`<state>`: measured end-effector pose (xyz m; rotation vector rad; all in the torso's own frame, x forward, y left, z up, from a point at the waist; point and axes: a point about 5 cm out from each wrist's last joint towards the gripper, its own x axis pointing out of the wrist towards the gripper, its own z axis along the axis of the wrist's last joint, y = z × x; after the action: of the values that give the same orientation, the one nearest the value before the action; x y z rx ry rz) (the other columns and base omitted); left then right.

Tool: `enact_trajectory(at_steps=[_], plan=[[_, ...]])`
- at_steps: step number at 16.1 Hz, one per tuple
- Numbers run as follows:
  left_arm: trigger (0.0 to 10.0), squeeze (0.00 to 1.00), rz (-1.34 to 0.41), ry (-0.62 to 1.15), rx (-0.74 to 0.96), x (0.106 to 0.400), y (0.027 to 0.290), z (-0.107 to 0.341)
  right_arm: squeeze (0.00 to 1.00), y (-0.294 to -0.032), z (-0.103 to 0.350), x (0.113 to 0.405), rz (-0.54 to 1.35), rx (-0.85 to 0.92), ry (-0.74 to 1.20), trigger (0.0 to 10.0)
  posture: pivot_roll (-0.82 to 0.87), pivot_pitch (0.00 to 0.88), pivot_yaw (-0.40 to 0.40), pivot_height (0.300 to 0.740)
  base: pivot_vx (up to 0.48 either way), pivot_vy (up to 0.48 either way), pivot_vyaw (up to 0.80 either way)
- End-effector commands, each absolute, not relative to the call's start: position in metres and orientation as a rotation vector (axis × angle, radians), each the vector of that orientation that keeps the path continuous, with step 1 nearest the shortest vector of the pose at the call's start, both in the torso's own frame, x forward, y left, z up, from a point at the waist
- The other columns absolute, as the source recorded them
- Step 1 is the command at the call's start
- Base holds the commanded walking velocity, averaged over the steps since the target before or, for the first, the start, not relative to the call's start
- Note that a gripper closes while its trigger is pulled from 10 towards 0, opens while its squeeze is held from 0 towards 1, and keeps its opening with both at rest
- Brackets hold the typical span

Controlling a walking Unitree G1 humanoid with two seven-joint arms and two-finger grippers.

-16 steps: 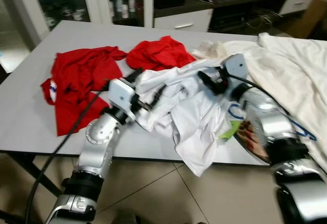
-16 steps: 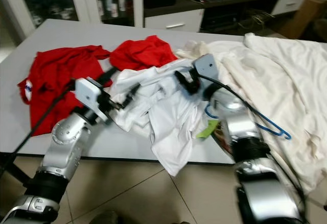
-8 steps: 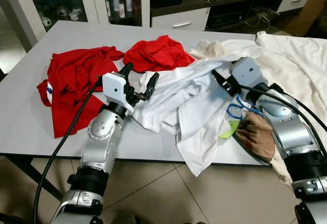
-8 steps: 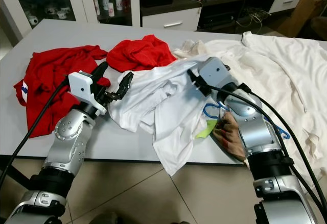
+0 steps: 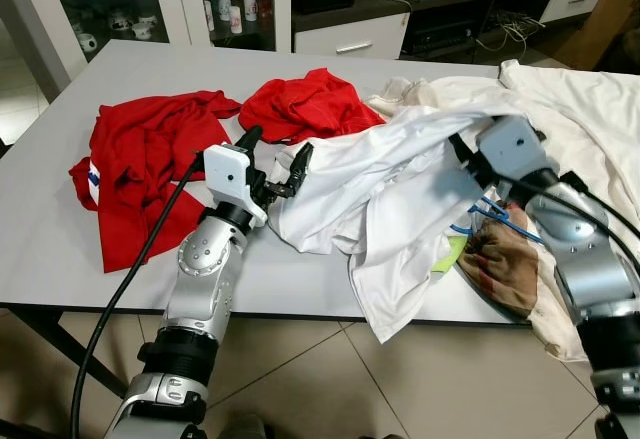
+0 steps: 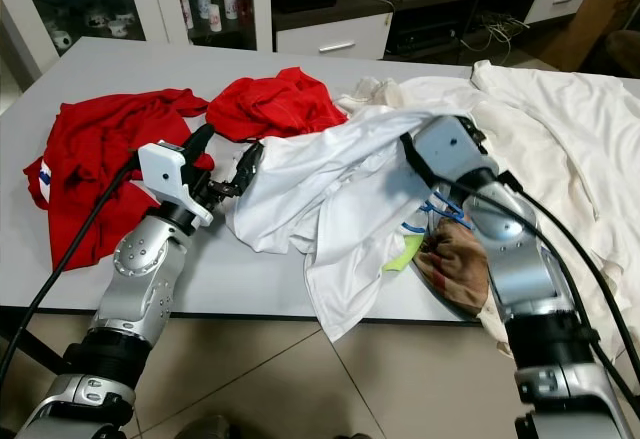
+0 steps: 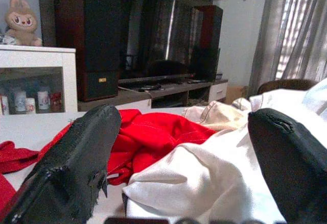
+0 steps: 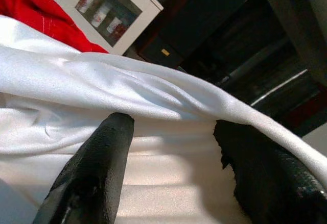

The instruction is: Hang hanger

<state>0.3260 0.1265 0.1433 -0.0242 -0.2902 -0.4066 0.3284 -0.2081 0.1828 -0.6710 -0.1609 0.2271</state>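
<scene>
Two silver metal arms built of rounded, polished segments, joined by black ribbed collars near the elbows – small bolt heads dotted over the left arm (image 5: 205, 259). White boxy camera housing at each wrist, flat-faced with softened corners. Thick black cable looping from the left wrist box down past the forearm; thinner black cables trailing along the right arm (image 5: 585, 259). Long matte black fingers (image 7: 76, 168) – blunt, rubbery, scuffed and chipped at the edges
</scene>
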Motion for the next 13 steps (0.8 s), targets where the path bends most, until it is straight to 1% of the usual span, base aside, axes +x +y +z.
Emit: enact_trajectory(at_steps=[1,2,3,4,5,7,8,13], plan=[[10.0,0.00,-0.400,-0.266,0.012,0.322,0.127,0.136,0.95,-0.206,0.180,0.321,0.181,-0.615,-0.189,10.0,0.14,0.002,-0.027,0.740,0.000,0.000,0.00],[10.0,0.00,-0.397,-0.265,0.015,0.321,0.127,0.135,0.95,-0.204,0.179,0.319,0.175,-0.594,-0.194,10.0,0.14,0.002,-0.027,0.740,0.000,0.000,0.00],[10.0,0.00,-0.393,-0.264,0.017,0.320,0.128,0.134,0.91,-0.199,0.178,0.317,0.177,-0.565,-0.211,10.0,0.14,0.002,-0.027,0.740,0.000,0.000,0.00],[10.0,0.00,-0.392,-0.262,0.017,0.320,0.128,0.133,0.23,-0.193,0.177,0.316,0.166,-0.526,-0.228,10.0,0.15,0.002,-0.026,0.740,0.000,0.000,0.00],[10.0,0.00,-0.390,-0.259,0.019,0.319,0.128,0.132,0.00,-0.187,0.174,0.313,0.129,-0.463,-0.250,10.0,0.15,0.002,-0.026,0.740,0.000,0.000,0.00],[10.0,0.00,-0.393,-0.257,0.029,0.318,0.128,0.132,0.00,-0.187,0.174,0.312,0.100,-0.438,-0.260,10.0,0.15,0.002,-0.026,0.740,0.000,0.000,0.00],[10.0,0.00,-0.397,-0.255,0.036,0.318,0.127,0.132,0.00,-0.187,0.174,0.313,0.094,-0.435,-0.261,10.0,0.16,0.001,-0.024,0.740,0.000,-0.334,0.00],[10.0,0.00,-0.406,-0.251,0.044,0.319,0.125,0.132,0.00,-0.192,0.179,0.317,0.070,-0.427,-0.267,10.0,0.16,0.000,-0.027,0.740,0.000,-0.480,0.00]])
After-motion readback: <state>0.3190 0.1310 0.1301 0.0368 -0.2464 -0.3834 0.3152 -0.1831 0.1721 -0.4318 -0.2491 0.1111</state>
